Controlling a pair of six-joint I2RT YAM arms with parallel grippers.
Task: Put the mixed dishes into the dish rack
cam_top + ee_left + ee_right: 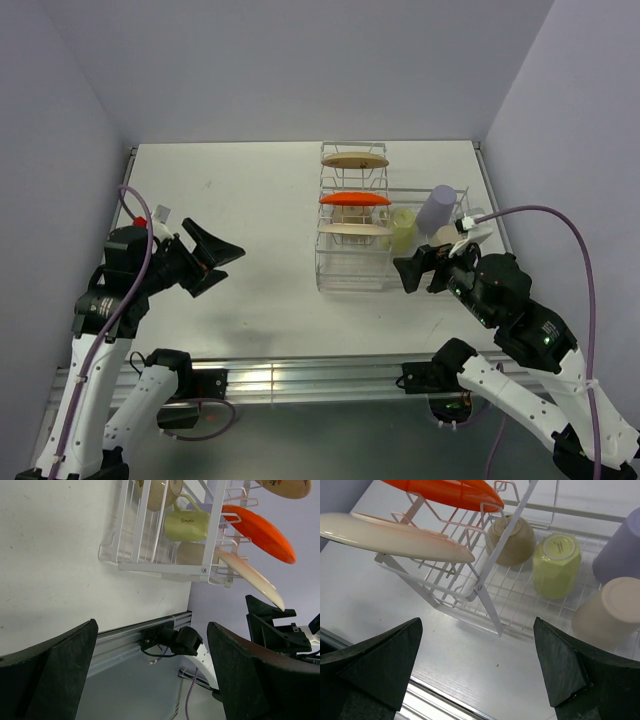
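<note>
The dish rack (352, 225) stands on the white desk (230, 190), on the right half. Three flat dishes stand on edge in its upright slots, one behind the other. A tan dish (354, 160) is at the far end. The orange plate (354, 198) is in the middle. The cream saucer (352, 229) is the nearest one.

The basket part is on the right side of the rack, and the cups are in it. The yellow-green cup (556, 564) sits bottom up. The lavender cup (622, 550) is just beside it. A pale cup (610, 612) sits bottom up at the near corner. A brown cup (511, 540) is bottom up too, close to the slots.

The right gripper (420, 275) hangs just beside the near right corner of the rack. It points left and looks down at the cups. Its two fingers are spread wide and there is nothing between them. The right arm comes up from its base at the near edge. It bends out to the right and then reaches back toward the rack.

The left gripper (230, 265) is well apart from the rack, over the left part of the desk. It points right, toward the rack. It is spread wide too and holds nothing. The left arm rises from the near left corner and bends forward at the top.
</note>
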